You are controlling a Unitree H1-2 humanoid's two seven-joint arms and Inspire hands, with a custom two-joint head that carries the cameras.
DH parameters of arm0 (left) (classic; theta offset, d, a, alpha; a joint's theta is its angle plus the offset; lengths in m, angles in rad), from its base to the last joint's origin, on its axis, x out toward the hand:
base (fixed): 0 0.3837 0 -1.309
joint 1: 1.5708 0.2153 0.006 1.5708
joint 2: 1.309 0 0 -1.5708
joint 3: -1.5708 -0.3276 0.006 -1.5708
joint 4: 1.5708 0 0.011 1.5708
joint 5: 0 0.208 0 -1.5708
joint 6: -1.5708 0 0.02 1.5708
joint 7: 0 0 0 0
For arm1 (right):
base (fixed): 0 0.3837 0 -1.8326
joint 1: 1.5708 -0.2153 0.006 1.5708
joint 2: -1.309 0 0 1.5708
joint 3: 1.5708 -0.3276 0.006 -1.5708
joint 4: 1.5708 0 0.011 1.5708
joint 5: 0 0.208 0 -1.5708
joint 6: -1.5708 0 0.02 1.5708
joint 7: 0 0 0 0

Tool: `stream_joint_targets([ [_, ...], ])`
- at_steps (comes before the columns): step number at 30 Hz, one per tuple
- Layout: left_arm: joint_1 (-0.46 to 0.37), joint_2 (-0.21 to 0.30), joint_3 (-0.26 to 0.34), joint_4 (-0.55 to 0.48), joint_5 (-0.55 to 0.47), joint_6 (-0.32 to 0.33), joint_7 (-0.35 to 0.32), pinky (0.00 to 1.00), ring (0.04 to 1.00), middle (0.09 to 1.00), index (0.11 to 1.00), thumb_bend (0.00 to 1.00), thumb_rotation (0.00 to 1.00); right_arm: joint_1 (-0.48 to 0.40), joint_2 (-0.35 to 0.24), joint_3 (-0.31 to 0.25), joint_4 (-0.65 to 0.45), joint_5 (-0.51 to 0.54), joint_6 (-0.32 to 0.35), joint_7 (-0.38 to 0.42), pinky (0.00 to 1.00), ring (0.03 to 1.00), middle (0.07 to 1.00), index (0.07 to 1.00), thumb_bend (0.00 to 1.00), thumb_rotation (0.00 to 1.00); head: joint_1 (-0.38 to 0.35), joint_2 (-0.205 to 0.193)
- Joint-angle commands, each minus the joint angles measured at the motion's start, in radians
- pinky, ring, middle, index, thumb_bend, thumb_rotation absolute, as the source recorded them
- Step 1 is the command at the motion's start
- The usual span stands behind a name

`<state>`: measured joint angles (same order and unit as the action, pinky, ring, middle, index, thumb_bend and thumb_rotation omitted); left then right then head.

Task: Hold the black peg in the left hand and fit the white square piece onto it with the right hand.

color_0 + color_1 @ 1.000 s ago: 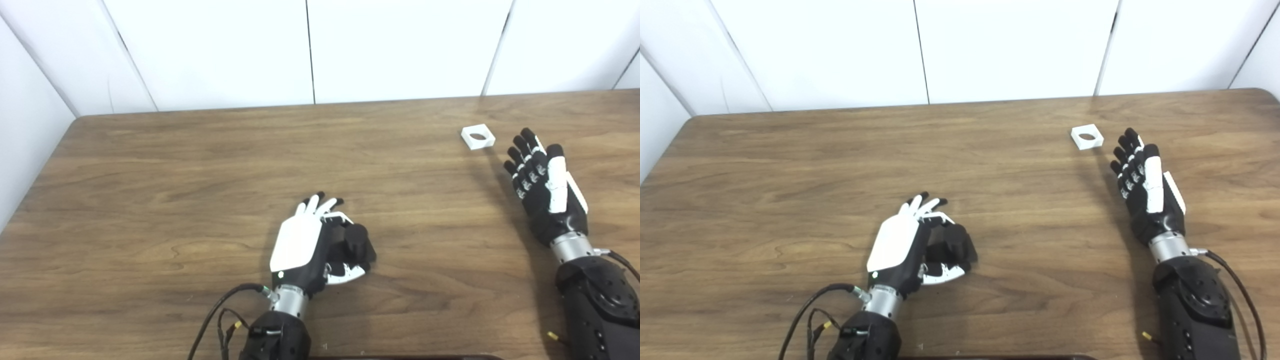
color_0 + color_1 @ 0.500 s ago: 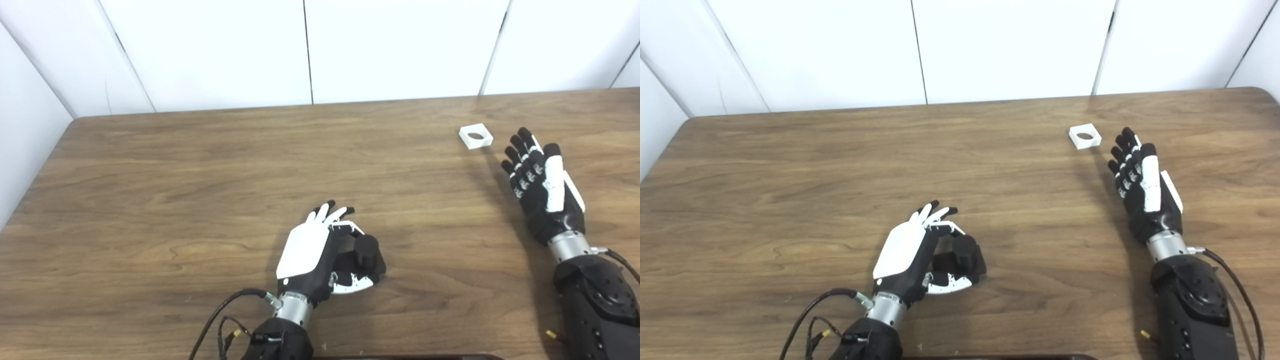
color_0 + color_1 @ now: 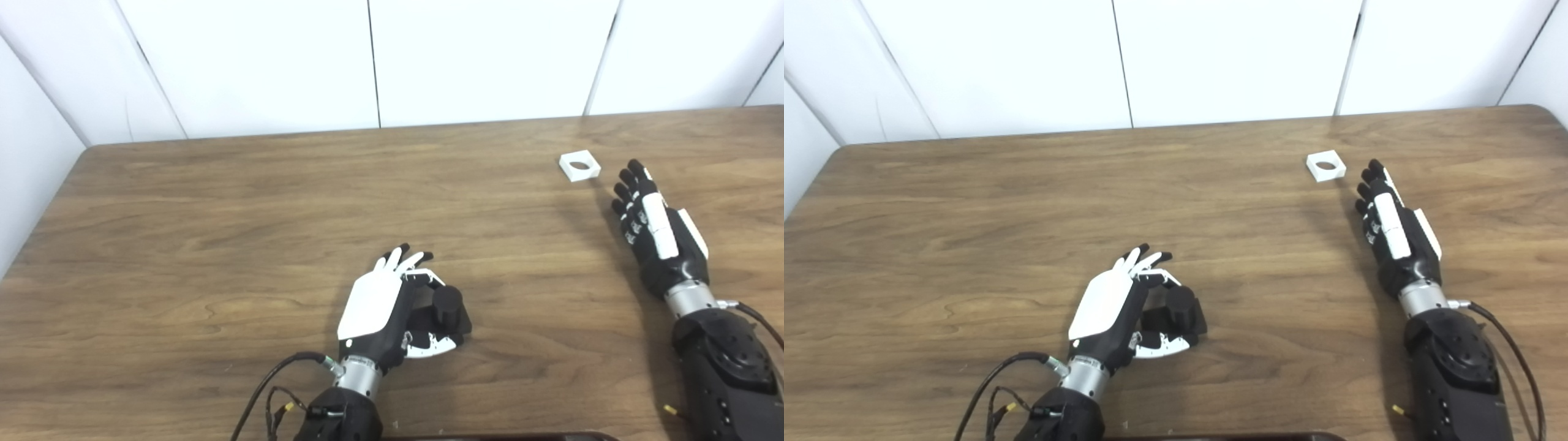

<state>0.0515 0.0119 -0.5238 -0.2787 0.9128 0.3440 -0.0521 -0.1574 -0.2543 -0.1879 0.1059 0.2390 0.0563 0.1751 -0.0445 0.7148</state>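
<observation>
The black peg (image 3: 447, 306), a short cylinder on a square base, sits in my left hand (image 3: 392, 306) near the table's front middle, fingers and thumb curled around it. The white square piece (image 3: 579, 166) with a round hole lies flat on the table at the back right. My right hand (image 3: 655, 229) hovers just to the right of it and nearer to me, fingers stretched out and holding nothing, fingertips a short way from the piece.
The wooden table (image 3: 245, 208) ends at white wall panels behind and at the left. A black cable (image 3: 269, 380) loops by my left wrist. A dark strip (image 3: 490, 437) runs along the front edge.
The left hand shifted slightly toward me and right with the peg. The right hand turned more edge-on and edged toward the white piece. The camera drifted a little.
</observation>
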Motion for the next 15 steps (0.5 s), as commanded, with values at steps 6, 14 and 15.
stream_joint_targets([
  [6, -0.002, 0.004, 0.007, 0.052, 0.017, 0.004, -0.015, 1.00, 1.000, 0.898, 0.491, 0.52, 0.07, -0.108, -0.025, 0.030, -0.033, -0.018, 0.000, 0.011, 1.00, 1.000, 1.000, 1.000, 0.65, 0.80, 0.004, -0.007],
  [14, -0.003, 0.006, 0.013, 0.058, 0.018, -0.004, -0.007, 1.00, 1.000, 0.902, 0.491, 0.52, 0.07, -0.202, -0.072, 0.077, -0.025, -0.149, 0.024, -0.021, 1.00, 1.000, 1.000, 1.000, 0.64, 0.76, 0.000, -0.009],
  [15, -0.002, 0.006, 0.013, 0.057, 0.018, -0.004, -0.008, 1.00, 1.000, 0.902, 0.491, 0.52, 0.07, -0.217, -0.082, 0.086, -0.022, -0.174, 0.027, -0.026, 1.00, 1.000, 1.000, 1.000, 0.64, 0.75, -0.002, -0.010],
])
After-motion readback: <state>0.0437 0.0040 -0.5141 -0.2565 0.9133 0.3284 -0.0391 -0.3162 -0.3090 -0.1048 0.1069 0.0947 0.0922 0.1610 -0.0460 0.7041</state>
